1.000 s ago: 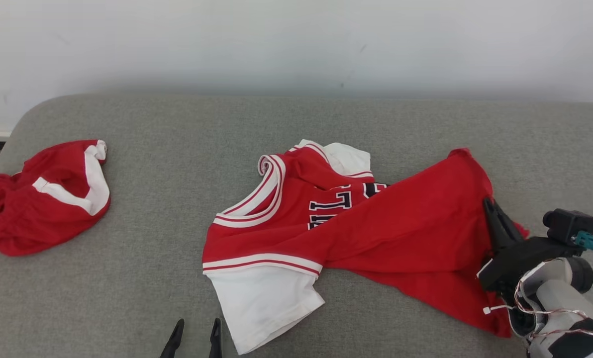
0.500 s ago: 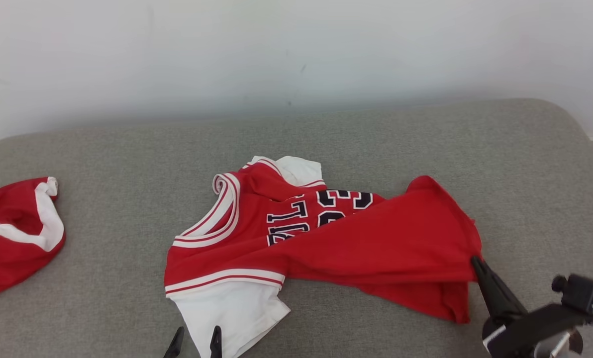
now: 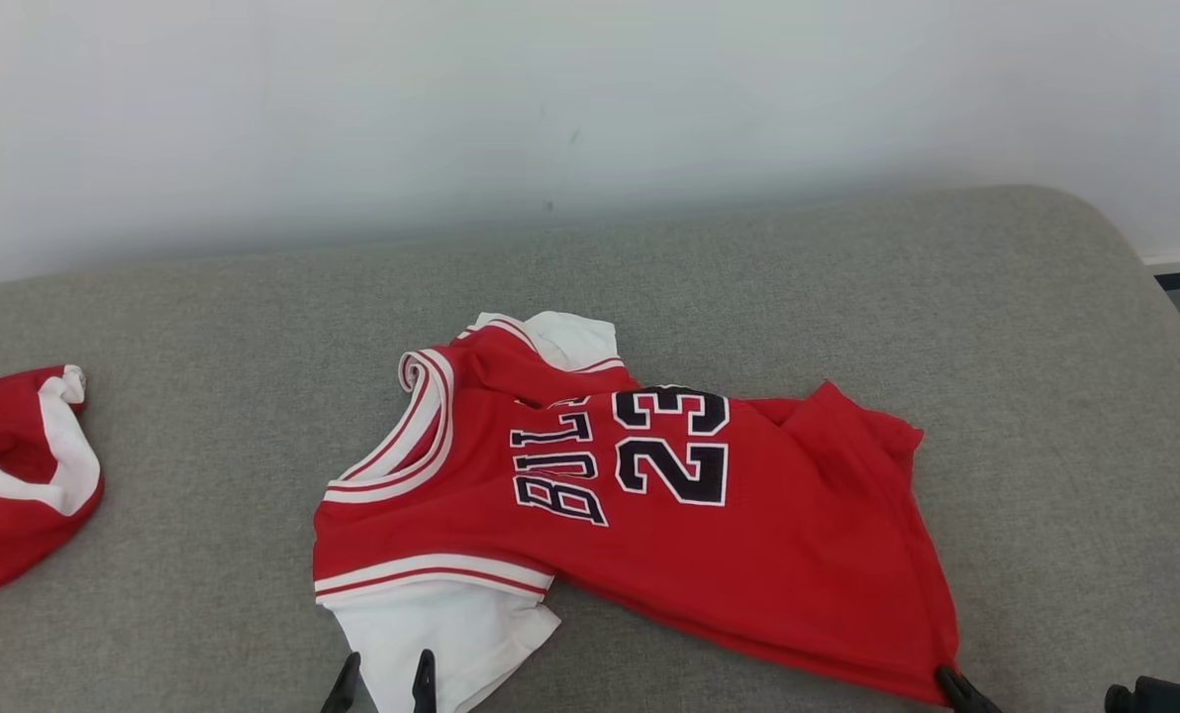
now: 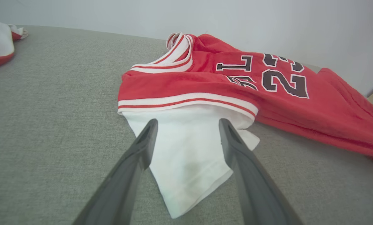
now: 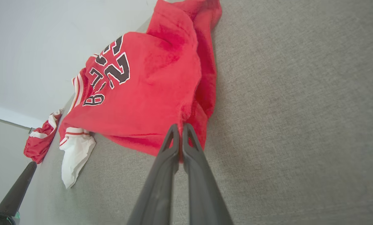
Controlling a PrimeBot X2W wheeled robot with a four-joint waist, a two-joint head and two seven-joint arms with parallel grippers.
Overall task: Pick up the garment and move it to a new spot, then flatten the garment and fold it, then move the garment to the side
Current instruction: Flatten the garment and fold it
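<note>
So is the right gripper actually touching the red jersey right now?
Touching. In the right wrist view the right gripper is shut on the jersey, with red hem fabric pinched between its two fingers.

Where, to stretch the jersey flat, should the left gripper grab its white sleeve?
Probably pinch the white sleeve at its hem, low from the near side: it lies flat on the cushion, hem toward the open left gripper. The right gripper holds the jersey by a bottom corner.

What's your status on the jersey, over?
Right gripper shut on jersey hem corner. Left gripper open, at white sleeve. Jersey mostly spread, far hem bunched. Second red garment lies apart, left.
</note>
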